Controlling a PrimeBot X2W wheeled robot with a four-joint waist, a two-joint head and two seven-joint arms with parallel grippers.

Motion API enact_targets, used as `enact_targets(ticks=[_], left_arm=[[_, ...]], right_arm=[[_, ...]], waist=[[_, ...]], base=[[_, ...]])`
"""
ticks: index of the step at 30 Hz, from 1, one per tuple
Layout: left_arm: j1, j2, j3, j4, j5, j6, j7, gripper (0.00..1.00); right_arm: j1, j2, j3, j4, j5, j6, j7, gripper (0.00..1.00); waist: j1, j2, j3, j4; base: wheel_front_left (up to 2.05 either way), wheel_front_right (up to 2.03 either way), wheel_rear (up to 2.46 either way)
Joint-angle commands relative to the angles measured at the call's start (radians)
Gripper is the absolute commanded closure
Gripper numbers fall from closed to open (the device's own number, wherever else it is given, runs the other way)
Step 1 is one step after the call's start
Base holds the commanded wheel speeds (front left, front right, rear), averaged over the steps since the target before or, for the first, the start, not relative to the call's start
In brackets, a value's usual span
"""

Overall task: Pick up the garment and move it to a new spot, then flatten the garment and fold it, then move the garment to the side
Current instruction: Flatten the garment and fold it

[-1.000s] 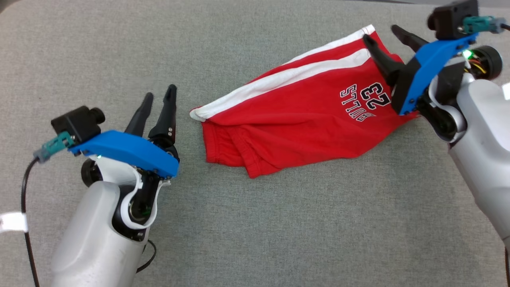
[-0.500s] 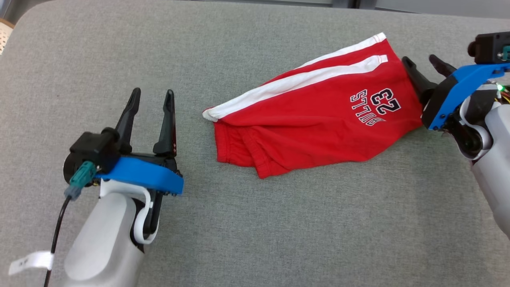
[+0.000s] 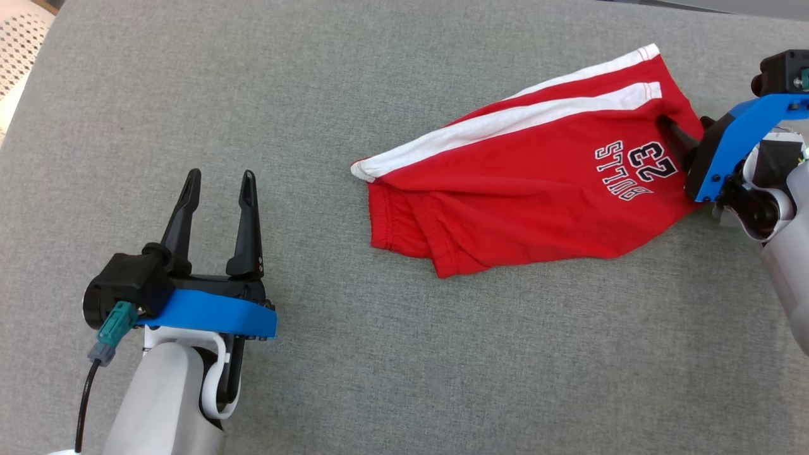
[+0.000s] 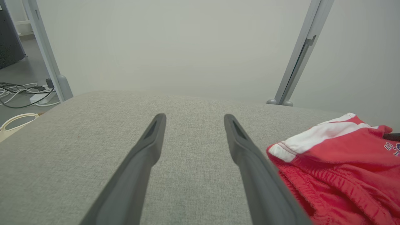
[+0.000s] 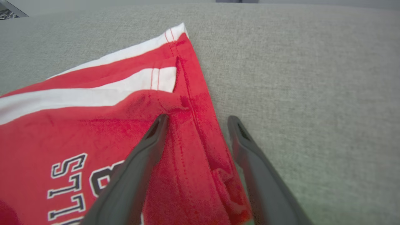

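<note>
Grey cloth (image 3: 189,95), garment (image 3: 524,183) at right tool (image 5: 197,118)

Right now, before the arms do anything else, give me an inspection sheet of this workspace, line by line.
surface: grey cloth-covered table, smooth.
job's things: red shorts with white side stripes, lying loosely folded, print facing up.
clutter: nothing seen.
grippers: left gripper open over bare surface, apart from the shorts; right gripper open, its fingers straddling the shorts' hemmed edge, nothing gripped.
cables: black cable at the left wrist; loose cables on the floor past the table.
surroundings: pale wall, metal posts, white perforated object beside the table.
</note>
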Motion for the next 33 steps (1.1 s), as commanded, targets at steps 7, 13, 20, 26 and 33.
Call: enact_targets(ticks=[7,13,20,26,33], left_arm=[[0.010,-0.021,0.035,-0.007,0.023,-0.019,-0.004,0.00],[0.012,-0.018,0.028,-0.003,0.032,-0.025,-0.004,0.00],[0.045,0.013,0.004,-0.004,0.042,-0.025,-0.004,0.00],[0.061,0.013,-0.003,0.007,0.040,-0.026,-0.004,0.00],[0.068,0.007,-0.041,0.028,0.033,-0.026,-0.004,0.00]], right_arm=[[0.031,0.036,0.048,-0.022,-0.001,0.001,0.044,1.00],[0.043,-0.005,0.015,-0.041,0.005,0.000,-0.038,1.00],[0.123,-0.053,-0.012,-0.087,-0.005,0.000,-0.107,1.00],[0.186,-0.105,-0.075,-0.040,-0.062,0.000,-0.156,1.00],[0.160,-0.107,-0.136,0.020,-0.175,0.000,-0.176,1.00]], waist=[[0.0001,0.0000,0.006,0.003],[0.0001,0.0000,-0.011,-0.016],[0.0001,0.0000,-0.062,-0.065],[0.0001,0.0000,-0.116,-0.083],[0.0001,0.0000,-0.154,-0.086]], base=[[0.00,0.00,0.00],[0.00,0.00,0.00],[0.00,0.00,0.00],[0.00,0.00,0.00],[0.00,0.00,0.00]])
